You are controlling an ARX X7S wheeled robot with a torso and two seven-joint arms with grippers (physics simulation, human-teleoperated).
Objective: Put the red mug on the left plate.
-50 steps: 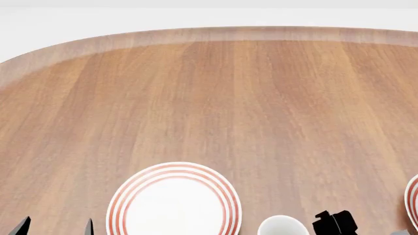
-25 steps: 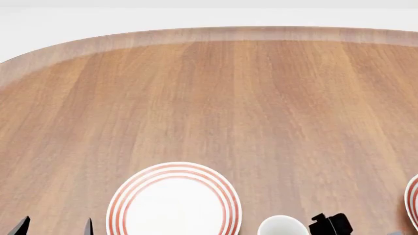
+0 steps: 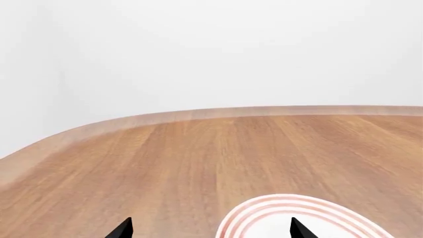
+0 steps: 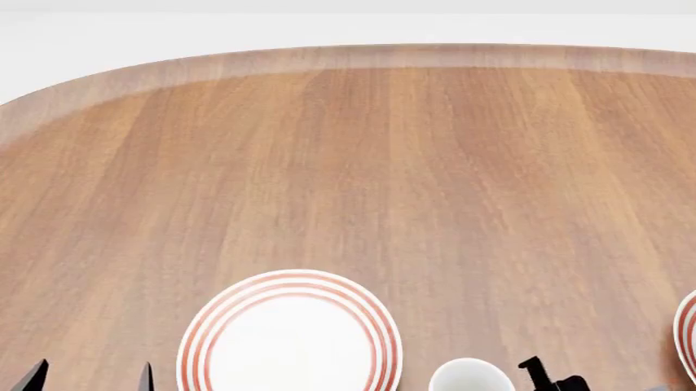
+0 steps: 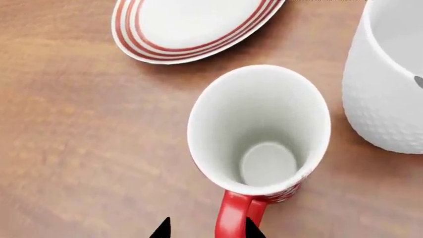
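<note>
The red mug (image 5: 259,130) stands upright on the wooden table, white inside, its red handle (image 5: 233,218) pointing at my right gripper (image 5: 208,230). That gripper is open, and the handle lies between its tips, close to one of them. Its black body (image 4: 547,378) shows at the head view's bottom edge, beside a white mug rim (image 4: 471,377). The left plate (image 4: 207,326), white with red rings, lies near the front. My left gripper (image 3: 211,230) is open and holds nothing, hovering to the left of that plate.
A larger white dimpled mug (image 5: 387,84) stands close beside the red mug. A ringed plate (image 5: 191,29) lies just beyond the red mug. The right plate (image 4: 689,330) shows only as a sliver at the head view's right edge. Bare wood (image 4: 381,163) stretches to the table's far rim.
In the head view my right gripper's black body has slid down toward the bottom edge. The left gripper, plates and mug rim have not moved.
</note>
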